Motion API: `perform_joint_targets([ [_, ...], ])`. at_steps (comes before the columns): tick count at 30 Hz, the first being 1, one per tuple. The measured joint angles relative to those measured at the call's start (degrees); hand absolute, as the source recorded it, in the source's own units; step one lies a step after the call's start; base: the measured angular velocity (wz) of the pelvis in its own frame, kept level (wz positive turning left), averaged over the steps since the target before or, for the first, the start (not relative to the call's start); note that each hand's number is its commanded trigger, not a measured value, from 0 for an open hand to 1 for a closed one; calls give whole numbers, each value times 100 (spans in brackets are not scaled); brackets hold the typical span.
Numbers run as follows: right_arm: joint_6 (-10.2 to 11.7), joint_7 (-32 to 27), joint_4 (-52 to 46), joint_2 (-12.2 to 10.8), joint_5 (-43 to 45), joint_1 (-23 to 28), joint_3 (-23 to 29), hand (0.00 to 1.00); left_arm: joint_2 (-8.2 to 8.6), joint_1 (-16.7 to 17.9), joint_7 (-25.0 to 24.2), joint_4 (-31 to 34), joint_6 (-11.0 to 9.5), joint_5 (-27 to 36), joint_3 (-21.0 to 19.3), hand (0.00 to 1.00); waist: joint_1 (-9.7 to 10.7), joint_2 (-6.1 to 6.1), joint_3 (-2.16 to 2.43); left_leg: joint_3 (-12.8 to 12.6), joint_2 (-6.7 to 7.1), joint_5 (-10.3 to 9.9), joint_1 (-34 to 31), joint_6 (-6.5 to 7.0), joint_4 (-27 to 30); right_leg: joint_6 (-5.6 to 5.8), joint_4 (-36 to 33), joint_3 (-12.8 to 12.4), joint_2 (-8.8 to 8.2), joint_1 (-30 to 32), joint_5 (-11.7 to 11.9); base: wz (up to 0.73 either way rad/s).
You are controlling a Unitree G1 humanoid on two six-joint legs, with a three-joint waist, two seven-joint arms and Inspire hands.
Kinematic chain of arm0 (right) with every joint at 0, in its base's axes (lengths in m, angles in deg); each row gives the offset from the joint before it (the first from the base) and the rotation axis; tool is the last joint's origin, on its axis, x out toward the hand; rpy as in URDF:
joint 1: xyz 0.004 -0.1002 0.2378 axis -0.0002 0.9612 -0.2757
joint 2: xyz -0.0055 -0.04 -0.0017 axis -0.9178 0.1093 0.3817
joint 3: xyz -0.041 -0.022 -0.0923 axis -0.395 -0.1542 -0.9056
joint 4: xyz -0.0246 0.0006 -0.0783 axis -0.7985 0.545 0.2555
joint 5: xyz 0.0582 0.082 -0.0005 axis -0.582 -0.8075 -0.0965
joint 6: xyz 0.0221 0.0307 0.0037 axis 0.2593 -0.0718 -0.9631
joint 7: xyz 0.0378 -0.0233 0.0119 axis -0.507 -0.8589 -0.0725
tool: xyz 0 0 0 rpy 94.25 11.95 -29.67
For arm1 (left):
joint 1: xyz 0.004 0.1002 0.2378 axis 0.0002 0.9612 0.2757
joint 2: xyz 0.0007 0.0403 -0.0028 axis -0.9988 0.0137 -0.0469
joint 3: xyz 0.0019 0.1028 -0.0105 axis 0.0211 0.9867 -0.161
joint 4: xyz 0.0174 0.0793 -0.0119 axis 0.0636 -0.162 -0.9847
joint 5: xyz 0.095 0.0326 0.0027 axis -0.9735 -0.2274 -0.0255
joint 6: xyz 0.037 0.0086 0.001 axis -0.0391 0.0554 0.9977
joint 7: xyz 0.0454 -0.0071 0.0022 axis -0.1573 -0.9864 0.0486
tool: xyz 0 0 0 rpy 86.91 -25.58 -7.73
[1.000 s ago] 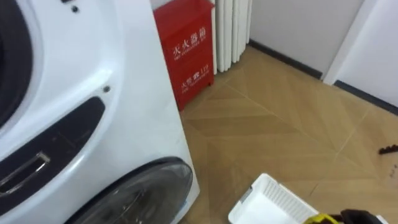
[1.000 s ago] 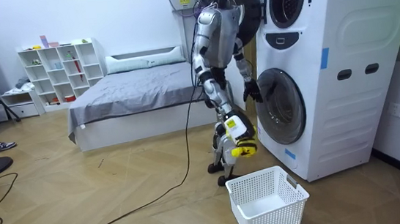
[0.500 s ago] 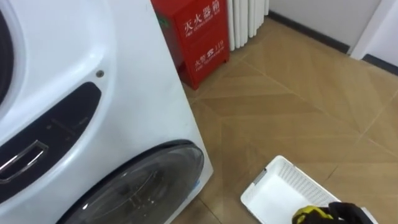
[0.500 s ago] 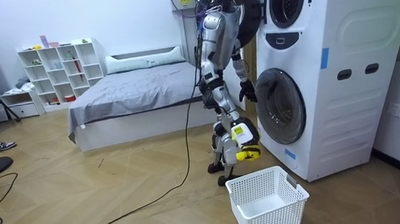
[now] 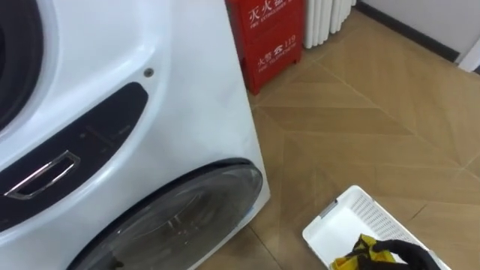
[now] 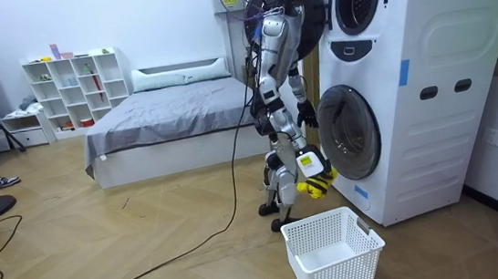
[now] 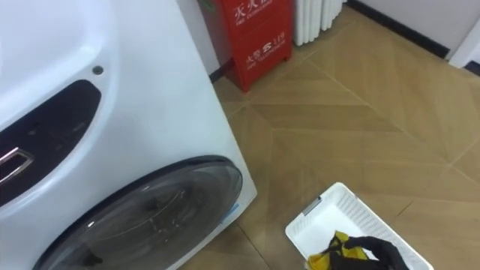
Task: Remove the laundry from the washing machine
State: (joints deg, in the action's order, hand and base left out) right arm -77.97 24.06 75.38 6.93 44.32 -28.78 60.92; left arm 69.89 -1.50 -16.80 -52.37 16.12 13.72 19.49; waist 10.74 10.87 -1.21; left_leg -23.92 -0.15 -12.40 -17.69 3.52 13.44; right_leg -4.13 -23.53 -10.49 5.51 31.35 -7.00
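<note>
You look at a glossy white washing machine (image 5: 195, 90) with a smoky glass door (image 5: 180, 221), a near-right slatted white plastic basket (image 5: 379, 216), soft matt yellow cloth (image 5: 352, 259), a smooth satin wood floor (image 5: 360, 112), and a far glossy red painted cabinet (image 5: 270, 34).

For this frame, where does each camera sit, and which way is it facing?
Left eye view: on the robot's head, looking down at the washing machine front, the white basket and the floor; the right hand shows, clutching a yellow cloth.
Right eye view: beside it on the head, same downward look; same hand and cloth.
Room view: standing off in the room, facing the machine; the whole robot shows, standing before it.
Shared: all three show machine, basket, hand and cloth.
</note>
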Motion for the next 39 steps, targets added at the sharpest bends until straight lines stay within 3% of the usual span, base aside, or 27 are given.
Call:
perform_joint_targets([
  [9, 2, -61, -42, 29, -48, 3, -72, 0, -18, 44, 3, -61, -22, 226, 26, 0, 1, -58, 9, 208, 7, 24, -202, -25, 14, -54, -50, 271, -93, 126, -68, 16],
  [18, 205, -65, -60, 31, -21, 34, -130, 0, -21, 202, -19, -57, -69, 384, 212, 0, -8, -69, 6, 224, 7, 68, -194, -48, -6, -82, -55, 347, -117, 105, -85, 5],
  [27, 210, -91, -45, 62, -23, 40, -118, 0, -37, 264, -46, -62, -139, 364, 150, 0, -43, -126, 4, 284, 5, 89, -166, -55, 13, -100, -17, 433, -146, 43, -95, 5],
  [33, 267, -748, 220, 51, 87, -3, 5, 0, -86, 290, 106, -67, -135, 428, 158, 0, -48, -110, 14, 214, 5, 110, -174, -58, -44, -103, 34, 450, -149, 50, -96, 1],
  [39, 297, -1469, 154, 115, 282, 14, 391, 0, -96, 297, 227, -51, -53, 425, 154, 0, -50, -56, 54, 214, 31, 179, -153, -81, -179, -108, 73, 440, -150, 47, -90, 0],
])
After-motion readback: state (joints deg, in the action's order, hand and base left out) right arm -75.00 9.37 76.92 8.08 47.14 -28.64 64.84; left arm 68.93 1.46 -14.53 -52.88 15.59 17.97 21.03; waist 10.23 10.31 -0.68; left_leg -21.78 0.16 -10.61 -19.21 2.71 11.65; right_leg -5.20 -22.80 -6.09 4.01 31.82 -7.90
